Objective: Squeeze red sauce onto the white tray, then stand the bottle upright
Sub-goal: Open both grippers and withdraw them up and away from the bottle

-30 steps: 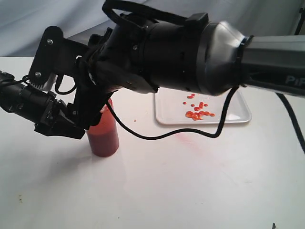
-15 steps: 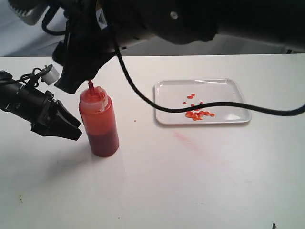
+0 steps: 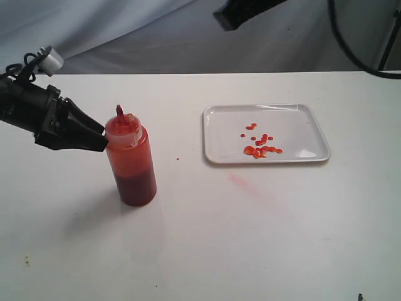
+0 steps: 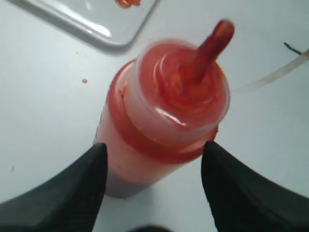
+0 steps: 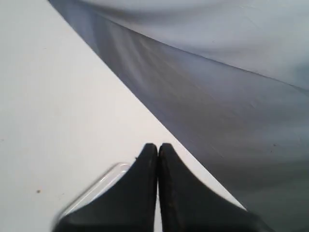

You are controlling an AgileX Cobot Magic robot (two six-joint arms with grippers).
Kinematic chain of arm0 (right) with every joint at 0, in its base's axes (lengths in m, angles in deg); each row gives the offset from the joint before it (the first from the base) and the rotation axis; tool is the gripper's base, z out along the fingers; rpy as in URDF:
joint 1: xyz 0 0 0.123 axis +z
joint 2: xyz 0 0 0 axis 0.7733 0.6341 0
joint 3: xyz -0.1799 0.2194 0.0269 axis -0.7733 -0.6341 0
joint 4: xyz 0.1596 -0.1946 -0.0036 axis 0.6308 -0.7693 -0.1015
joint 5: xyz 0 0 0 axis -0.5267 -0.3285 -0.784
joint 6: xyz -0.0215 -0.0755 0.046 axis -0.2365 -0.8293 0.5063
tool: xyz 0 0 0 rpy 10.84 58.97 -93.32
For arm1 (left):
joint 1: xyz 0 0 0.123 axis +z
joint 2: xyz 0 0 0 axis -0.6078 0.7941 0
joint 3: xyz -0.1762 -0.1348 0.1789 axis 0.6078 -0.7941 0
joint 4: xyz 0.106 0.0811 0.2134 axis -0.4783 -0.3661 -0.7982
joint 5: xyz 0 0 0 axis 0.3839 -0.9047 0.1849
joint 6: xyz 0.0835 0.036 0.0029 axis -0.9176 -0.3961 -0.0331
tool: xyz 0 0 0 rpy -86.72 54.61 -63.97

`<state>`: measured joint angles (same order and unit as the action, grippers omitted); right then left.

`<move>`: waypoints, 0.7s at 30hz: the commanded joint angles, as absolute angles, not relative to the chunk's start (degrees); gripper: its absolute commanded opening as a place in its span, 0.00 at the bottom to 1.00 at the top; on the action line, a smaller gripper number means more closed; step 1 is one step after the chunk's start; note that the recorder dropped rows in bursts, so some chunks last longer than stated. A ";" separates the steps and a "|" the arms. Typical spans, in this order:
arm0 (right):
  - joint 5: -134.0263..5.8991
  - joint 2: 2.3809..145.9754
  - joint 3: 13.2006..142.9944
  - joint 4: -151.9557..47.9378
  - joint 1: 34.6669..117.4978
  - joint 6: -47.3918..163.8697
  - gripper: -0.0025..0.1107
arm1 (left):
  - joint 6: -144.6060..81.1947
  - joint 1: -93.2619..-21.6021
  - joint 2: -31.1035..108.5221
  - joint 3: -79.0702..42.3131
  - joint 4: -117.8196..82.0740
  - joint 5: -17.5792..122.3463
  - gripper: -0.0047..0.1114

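The bottle (image 3: 131,160) stands upright on the white table, its red nozzle pointing up and darker sauce at its base. My left gripper (image 3: 100,142) is open at the bottle's left, level with its shoulder. In the left wrist view its black fingertips (image 4: 96,159) flank the bottle (image 4: 164,111) without squeezing it. The white tray (image 3: 301,119) lies to the right with several drops of red sauce (image 3: 260,149) near its middle. My right gripper (image 5: 158,146) is shut and empty, high above the table's far edge; a tray corner (image 5: 96,191) shows below it.
A faint pink smear (image 3: 241,182) marks the table in front of the tray, and a tiny red speck (image 3: 177,158) lies between bottle and tray. Part of the right arm (image 3: 244,9) and its cable (image 3: 351,44) hang along the top. A grey cloth backs the table.
The right arm has lifted off the bottle and pulled up out of the scene, its jaws closing. My left gripper rose from the bottle's middle to its shoulder. The bottle stayed put.
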<state>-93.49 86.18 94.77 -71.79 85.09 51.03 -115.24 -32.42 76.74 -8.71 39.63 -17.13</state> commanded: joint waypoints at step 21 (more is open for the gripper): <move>-43.27 71.25 54.72 -50.81 71.82 52.12 0.02 | -111.46 -32.67 72.18 -8.42 62.42 -17.58 0.52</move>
